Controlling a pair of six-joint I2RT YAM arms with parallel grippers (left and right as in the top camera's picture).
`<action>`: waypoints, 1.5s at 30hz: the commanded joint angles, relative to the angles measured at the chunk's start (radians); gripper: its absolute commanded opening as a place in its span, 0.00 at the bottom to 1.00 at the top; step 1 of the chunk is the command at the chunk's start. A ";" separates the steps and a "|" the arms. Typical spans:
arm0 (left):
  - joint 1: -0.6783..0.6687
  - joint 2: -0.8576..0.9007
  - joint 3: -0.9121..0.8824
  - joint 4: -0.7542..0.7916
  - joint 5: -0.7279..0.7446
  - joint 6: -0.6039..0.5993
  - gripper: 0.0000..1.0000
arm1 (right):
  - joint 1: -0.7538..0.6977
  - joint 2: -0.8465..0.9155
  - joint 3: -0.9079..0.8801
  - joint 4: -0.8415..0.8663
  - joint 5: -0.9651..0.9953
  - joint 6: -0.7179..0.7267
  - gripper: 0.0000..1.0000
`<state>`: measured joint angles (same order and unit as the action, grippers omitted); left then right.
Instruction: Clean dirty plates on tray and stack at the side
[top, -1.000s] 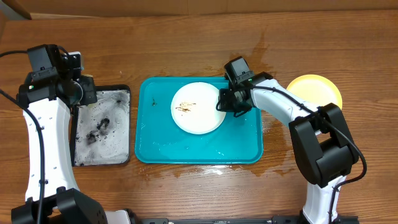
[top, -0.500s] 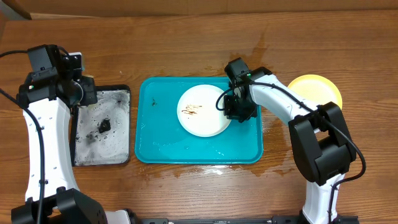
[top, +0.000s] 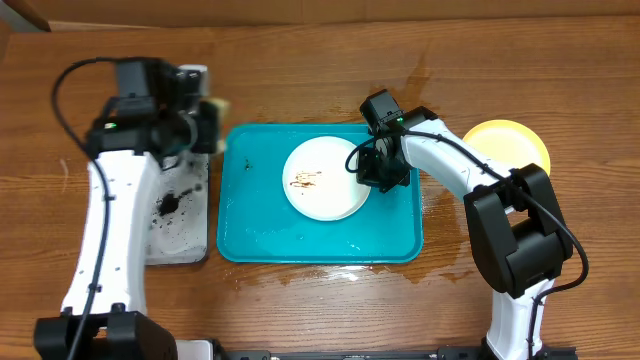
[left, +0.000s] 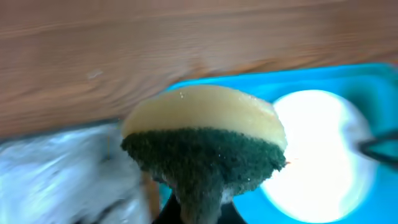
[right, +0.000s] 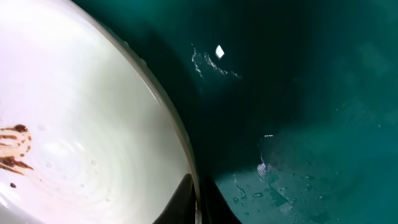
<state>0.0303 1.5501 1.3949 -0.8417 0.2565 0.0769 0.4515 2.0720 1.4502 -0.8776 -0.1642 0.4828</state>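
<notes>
Overhead, the white plate (top: 322, 180) was seen lying in the blue tray (top: 390, 238), its three o'clock rim pinched by the right claw (top: 370, 170); a sponge (left: 205, 134) was clamped in the left claw (top: 208, 112).

The brown wooden table (top: 320, 70) carries a turquoise rectangular plastic tray (top: 250, 222), a smaller black rectangular tray (top: 185, 235) to its left and a pale yellow round plate (top: 515, 138) to its right
</notes>
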 joint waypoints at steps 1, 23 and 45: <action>-0.142 0.036 0.014 0.047 0.108 -0.140 0.04 | -0.003 0.019 0.008 0.009 0.040 0.040 0.04; -0.447 0.464 0.014 0.200 0.136 -0.344 0.04 | -0.004 0.019 0.008 -0.007 0.040 0.049 0.27; -0.453 0.499 0.014 0.181 0.076 -0.381 0.04 | -0.007 0.019 -0.011 -0.003 0.039 0.098 0.04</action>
<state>-0.4175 2.0159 1.3956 -0.6579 0.3428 -0.2695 0.4503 2.0747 1.4548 -0.8864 -0.1532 0.5705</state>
